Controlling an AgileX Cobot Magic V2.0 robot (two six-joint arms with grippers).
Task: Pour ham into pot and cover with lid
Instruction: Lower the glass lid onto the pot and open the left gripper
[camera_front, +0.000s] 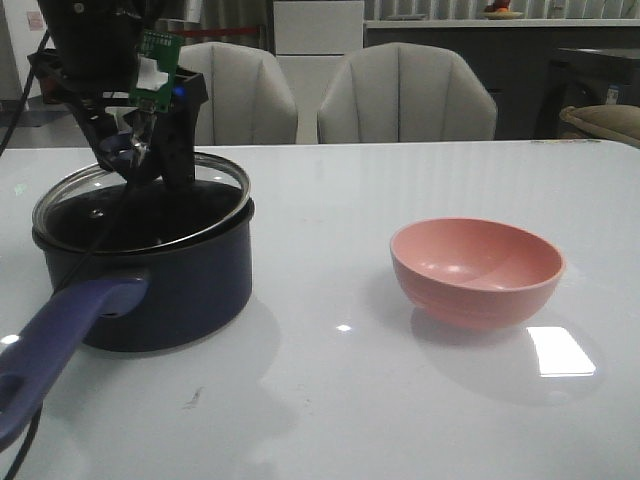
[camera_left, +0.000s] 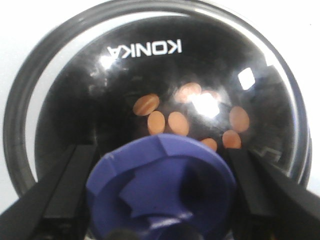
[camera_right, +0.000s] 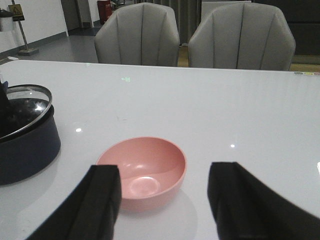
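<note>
The pot (camera_front: 160, 285) is sitting on the white bench (camera_front: 400, 400) at the robot's left, its long purple-blue handle (camera_front: 60, 335) reaching toward the camera in the front view. The lid (camera_front: 140, 205) is lying across the pot's mouth, tilted: its far side is riding higher than the near side, and the steel rim is staying just inside the pot's wall on the side facing the pink bowl (camera_front: 478, 270).

The left pincer (camera_front: 138, 150) is hanging directly over the lid with its fingers (camera_left: 65, 185) apart, one on each side of the flared knob (camera_left: 160, 185). In the left wrist view the knob is filling the space between them, with no gap showing on either side; whether the pads are actually pressing the knob cannot be told.

Through the dark glass, the ham (camera_left: 177, 122) is showing as small orange-pink ovals scattered on the pot's bottom.

The pink bowl is standing upright on the bench, well apart from the pot and to its right, with nothing visible inside it. The right pincer (camera_right: 165, 200) is hovering near the bowl with its fingers (camera_right: 102, 200) wide apart and nothing between them.

Two grey chairs (camera_front: 405, 95) are standing behind the bench.
</note>
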